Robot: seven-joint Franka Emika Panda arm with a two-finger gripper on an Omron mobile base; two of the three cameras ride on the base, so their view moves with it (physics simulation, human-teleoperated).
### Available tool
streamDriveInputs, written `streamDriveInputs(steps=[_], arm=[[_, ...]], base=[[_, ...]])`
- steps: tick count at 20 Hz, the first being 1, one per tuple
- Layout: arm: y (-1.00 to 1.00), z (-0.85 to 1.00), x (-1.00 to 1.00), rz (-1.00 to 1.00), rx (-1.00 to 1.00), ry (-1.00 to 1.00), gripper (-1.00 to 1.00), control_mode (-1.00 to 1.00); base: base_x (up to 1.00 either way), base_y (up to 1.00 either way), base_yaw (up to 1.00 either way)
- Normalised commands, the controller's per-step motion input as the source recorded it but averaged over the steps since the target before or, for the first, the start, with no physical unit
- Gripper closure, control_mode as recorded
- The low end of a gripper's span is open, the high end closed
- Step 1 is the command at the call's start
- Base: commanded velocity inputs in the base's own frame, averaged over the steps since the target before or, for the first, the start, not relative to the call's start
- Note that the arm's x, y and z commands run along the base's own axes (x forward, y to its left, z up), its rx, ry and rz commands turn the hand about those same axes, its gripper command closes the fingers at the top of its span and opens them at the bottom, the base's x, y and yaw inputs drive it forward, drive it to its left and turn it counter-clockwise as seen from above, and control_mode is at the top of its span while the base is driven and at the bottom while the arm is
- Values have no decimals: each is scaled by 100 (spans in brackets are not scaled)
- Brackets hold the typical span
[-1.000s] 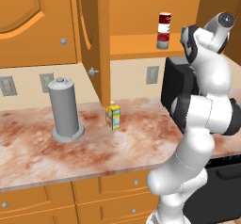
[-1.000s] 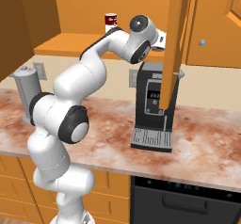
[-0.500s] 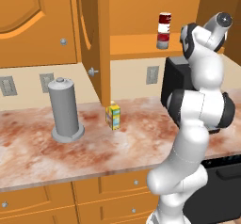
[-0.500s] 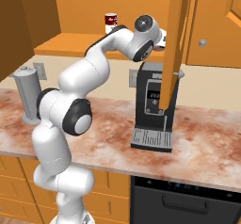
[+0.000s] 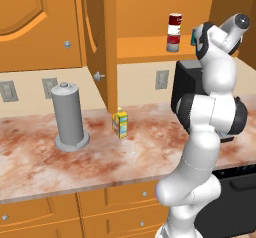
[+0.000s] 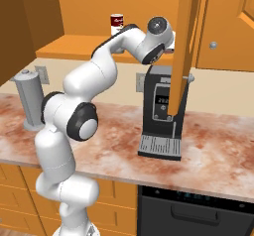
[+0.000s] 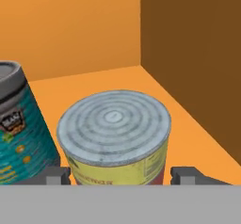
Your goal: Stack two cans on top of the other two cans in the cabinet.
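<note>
A can with a grey ribbed lid and a yellow-green label (image 7: 115, 138) stands on the orange shelf of the cabinet (image 7: 188, 124). My gripper (image 7: 121, 176) is open, and its fingertips (image 7: 57, 175) sit close on either side of the can with small gaps. The teal blue can (image 7: 19, 124) stands just left of it. Further left on the shelf, the dark red and white can (image 5: 175, 20) sits stacked on the grey can with a red band (image 5: 173, 41). The red can (image 6: 117, 24) also peeks above my arm.
The open cabinet door (image 5: 100, 42) hangs left of the shelf, and another door (image 6: 184, 46) hides my hand from the right. On the marble counter (image 5: 50, 162) stand a tall grey canister (image 5: 67, 114), a yellow carton (image 5: 120, 123) and a black coffee machine (image 6: 161, 113). The cabinet's brown side wall (image 7: 197, 53) is close.
My arm's elbow and lower links have swung more upright while the hand stays at the shelf. The stacked cans have not moved.
</note>
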Motion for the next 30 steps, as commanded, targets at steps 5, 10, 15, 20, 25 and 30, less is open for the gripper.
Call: streamDriveInputs(steps=[5, 10, 15, 20, 25, 30], arm=[[-1, 0, -4, 7, 0, 0, 100, -100], [1, 1, -12, 5, -1, -2, 100, -100], [1, 12, -21, 0, -5, 0, 100, -100], [1, 25, -18, 0, -1, 0, 100, -100], [2, 21, -12, 0, 0, 0, 100, -100], [5, 22, -23, 0, 0, 0, 100, -100]], base=[[0, 0, 0], [0, 0, 0], [0, 0, 0], [0, 0, 0], [0, 0, 0], [0, 0, 0]])
